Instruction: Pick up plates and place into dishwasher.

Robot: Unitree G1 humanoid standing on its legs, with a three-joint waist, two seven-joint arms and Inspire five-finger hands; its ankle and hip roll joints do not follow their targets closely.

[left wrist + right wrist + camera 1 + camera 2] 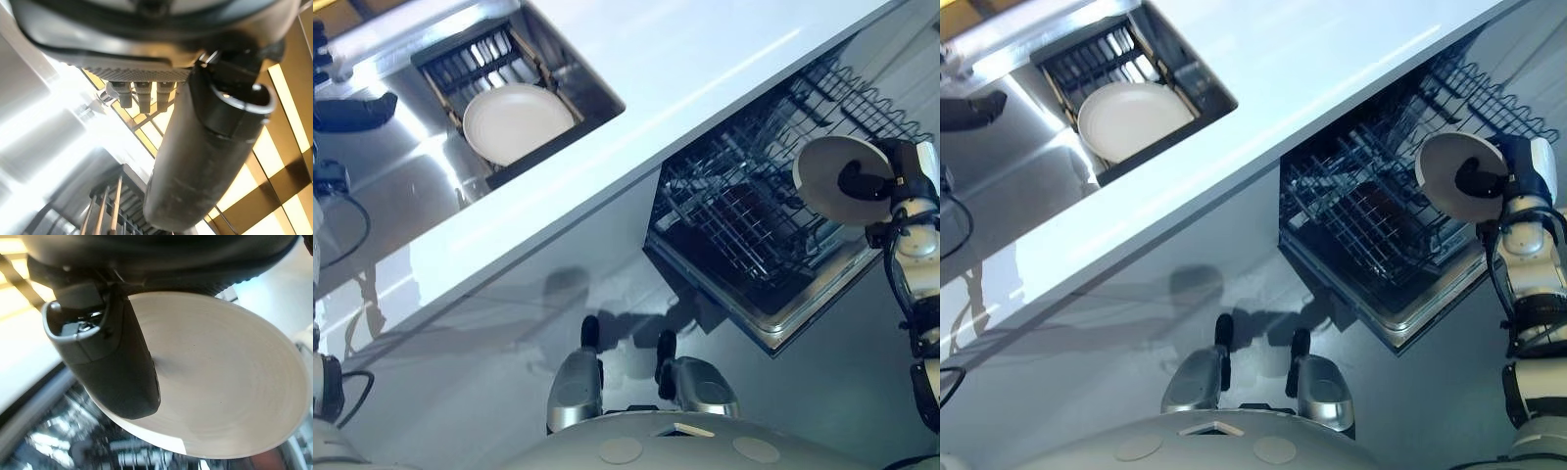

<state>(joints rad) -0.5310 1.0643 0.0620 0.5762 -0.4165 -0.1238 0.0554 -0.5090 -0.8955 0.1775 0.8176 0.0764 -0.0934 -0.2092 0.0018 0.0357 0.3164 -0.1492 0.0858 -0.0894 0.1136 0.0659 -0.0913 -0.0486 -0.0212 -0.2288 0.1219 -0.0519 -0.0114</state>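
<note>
My right hand (865, 182) holds a white plate (834, 176) tilted on edge above the right end of the open dishwasher's lower rack (744, 220). In the right wrist view the thumb (117, 367) presses on the plate's face (225, 382), with the dark wire rack below. A second white plate (517, 121) lies in the sink (421, 166) on a dark slatted rack (475, 61). Over the sink's far left my left hand (352, 113) hovers, fingers (142, 93) straight, holding nothing.
A white countertop (705, 59) runs diagonally between the sink and the dishwasher. The dishwasher door (783, 318) hangs open toward the floor, with the upper rack (862, 98) pulled out behind the held plate. Grey cabinet fronts (509, 323) lie below the counter.
</note>
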